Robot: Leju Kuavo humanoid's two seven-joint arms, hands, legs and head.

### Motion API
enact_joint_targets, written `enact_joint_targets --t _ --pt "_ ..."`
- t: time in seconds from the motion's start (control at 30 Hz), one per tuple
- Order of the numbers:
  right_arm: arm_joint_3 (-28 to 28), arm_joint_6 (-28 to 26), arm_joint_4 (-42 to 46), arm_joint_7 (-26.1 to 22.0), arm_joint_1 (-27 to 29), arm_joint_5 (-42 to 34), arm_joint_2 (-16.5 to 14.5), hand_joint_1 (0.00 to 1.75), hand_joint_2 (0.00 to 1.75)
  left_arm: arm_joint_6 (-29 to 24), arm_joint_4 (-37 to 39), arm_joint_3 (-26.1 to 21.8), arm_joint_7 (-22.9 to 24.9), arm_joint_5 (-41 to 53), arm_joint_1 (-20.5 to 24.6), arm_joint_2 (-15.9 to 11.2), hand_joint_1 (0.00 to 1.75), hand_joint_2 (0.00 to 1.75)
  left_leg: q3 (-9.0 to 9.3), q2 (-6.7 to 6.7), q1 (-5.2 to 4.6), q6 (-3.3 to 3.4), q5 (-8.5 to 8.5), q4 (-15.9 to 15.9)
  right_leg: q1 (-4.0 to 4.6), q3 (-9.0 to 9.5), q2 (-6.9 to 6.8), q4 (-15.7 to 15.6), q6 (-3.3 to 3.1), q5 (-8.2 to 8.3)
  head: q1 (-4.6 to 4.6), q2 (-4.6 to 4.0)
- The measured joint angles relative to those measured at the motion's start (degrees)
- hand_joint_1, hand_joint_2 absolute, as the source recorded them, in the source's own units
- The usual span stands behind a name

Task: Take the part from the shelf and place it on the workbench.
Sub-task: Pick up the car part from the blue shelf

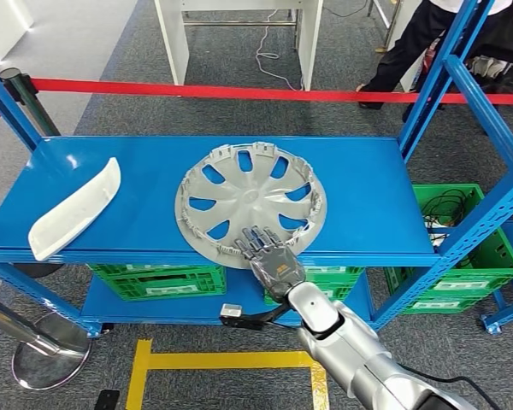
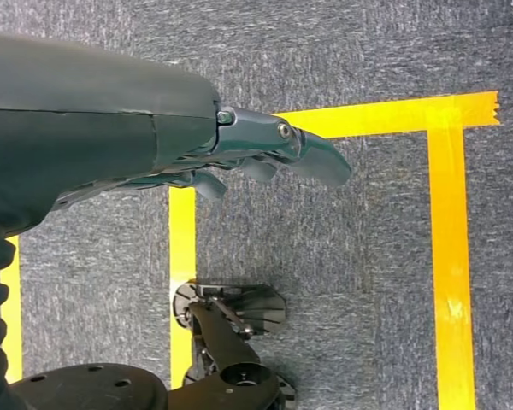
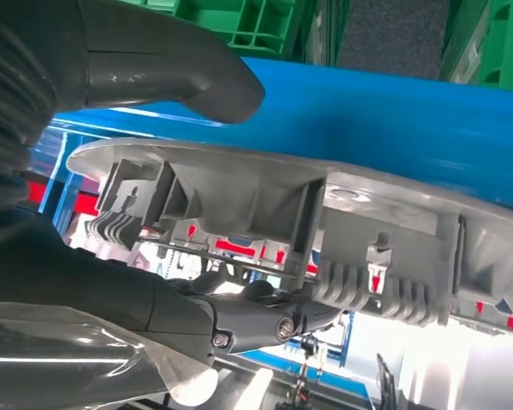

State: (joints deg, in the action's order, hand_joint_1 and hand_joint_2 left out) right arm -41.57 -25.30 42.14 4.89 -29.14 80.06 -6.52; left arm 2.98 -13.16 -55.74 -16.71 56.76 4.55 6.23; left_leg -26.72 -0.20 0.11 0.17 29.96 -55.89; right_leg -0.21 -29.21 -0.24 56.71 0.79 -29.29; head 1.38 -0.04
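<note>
Shelf: the blue shelf (image 1: pixel 370 196) is spreading across the head view, and its top board is carrying the task's part.
Part: the silver wheel cover (image 1: pixel 250 205) is lying flat, inner side up, its near rim jutting just past the shelf's front edge; being round, it is offering no long axis to line up with.
White piece: a curved white panel (image 1: pixel 73 209) is sitting well apart, toward the left end.
Right hand: the right hand (image 1: pixel 270 256) is reaching in at the cover's near rim; in the right wrist view the thumb and the fingers (image 3: pixel 267 320) are bracketing the rim from either face, not yet closed on it.
Left hand: the left hand (image 2: pixel 274 154) is hanging over the floor, fingers loosely apart, holding nothing.
Key relation: the cover is lying straight ahead of the right hand, which is by far the nearer hand.
</note>
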Motion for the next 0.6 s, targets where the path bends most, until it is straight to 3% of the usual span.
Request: enact_joint_targets --t 0.6 --pt "-0.02 2.85 -3.09 0.9 -2.71 0.28 -1.85 0.0 1.75 0.21 0.0 0.07 0.1 0.25 0.09 0.0 0.0 1.75 0.0 0.0 0.0 0.0 0.0 0.0 0.0 -0.01 0.0 0.01 0.0 0.0 0.01 0.0"
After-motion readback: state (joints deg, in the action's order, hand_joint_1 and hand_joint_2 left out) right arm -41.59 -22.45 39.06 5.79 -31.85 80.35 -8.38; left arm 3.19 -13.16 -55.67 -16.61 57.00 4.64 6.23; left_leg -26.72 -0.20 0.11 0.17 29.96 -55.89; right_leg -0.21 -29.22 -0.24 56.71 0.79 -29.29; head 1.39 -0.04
